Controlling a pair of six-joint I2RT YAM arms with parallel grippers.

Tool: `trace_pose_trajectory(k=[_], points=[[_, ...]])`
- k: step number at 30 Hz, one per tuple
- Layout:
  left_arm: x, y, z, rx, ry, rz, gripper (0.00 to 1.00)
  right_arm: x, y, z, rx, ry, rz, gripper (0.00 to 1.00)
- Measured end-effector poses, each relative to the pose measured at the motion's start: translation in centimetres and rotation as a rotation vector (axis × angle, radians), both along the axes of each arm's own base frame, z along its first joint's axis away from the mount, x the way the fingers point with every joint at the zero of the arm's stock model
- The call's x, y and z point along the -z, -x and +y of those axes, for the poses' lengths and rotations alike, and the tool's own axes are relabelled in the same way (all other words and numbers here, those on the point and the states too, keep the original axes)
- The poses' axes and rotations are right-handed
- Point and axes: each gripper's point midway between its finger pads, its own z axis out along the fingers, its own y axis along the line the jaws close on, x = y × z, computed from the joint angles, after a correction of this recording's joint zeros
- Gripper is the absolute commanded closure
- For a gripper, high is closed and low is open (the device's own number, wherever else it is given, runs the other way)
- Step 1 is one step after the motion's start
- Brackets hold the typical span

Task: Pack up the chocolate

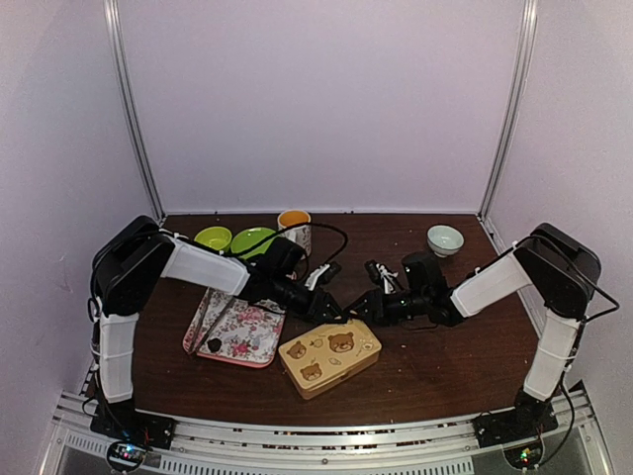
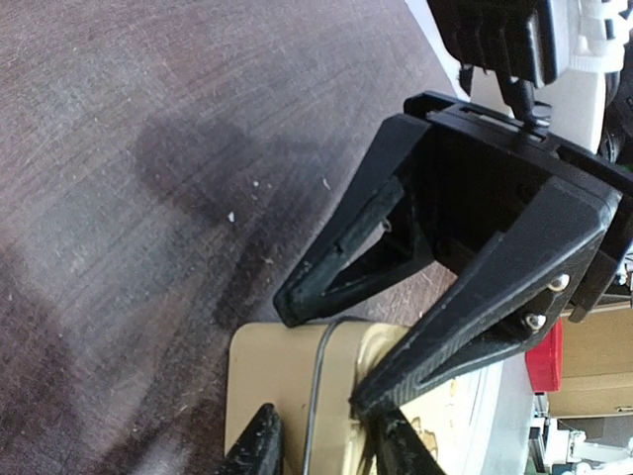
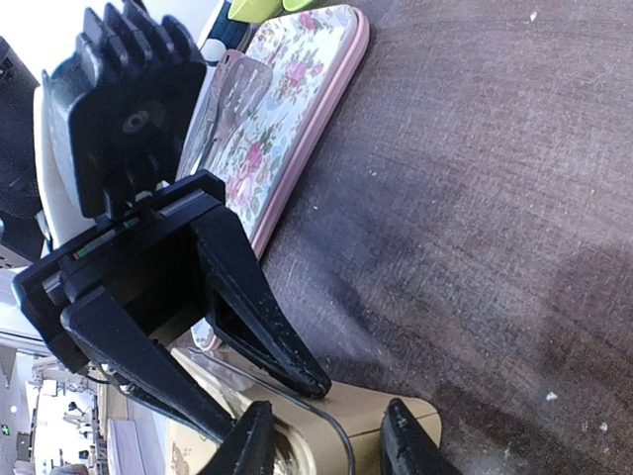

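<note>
The chocolate (image 1: 214,345), a tiny dark lump, lies on the near left corner of the floral tray (image 1: 242,334), well left of both grippers. The tan tin with bear pictures (image 1: 329,356) is lying closed, in front of the arms. My left gripper (image 1: 329,313) and right gripper (image 1: 354,314) meet nose to nose at its far edge. In the left wrist view my gripper (image 2: 328,440) is open, its fingers straddling the tin's (image 2: 277,376) rim and wire clasp (image 2: 318,396). The right gripper (image 3: 328,443) is open astride the tin's (image 3: 381,421) corner.
Along the back stand two green bowls (image 1: 213,238) (image 1: 252,241), an orange cup (image 1: 294,226) and a pale bowl (image 1: 445,238). A silvery utensil (image 3: 235,94) rests on the floral tray (image 3: 297,109). White walls enclose the table on three sides.
</note>
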Motion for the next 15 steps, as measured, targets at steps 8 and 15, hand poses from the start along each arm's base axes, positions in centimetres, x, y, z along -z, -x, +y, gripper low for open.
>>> trace_pose_trajectory(k=[8,15], points=[[0.19,-0.05,-0.03,-0.007,0.012,-0.009,0.7,0.06,-0.42,0.1,0.035,-0.031,0.005,0.72],[0.8,-0.03,-0.18,-0.017,0.017,-0.006,0.71,0.7,-0.34,-0.03,0.056,-0.047,0.012,0.77]])
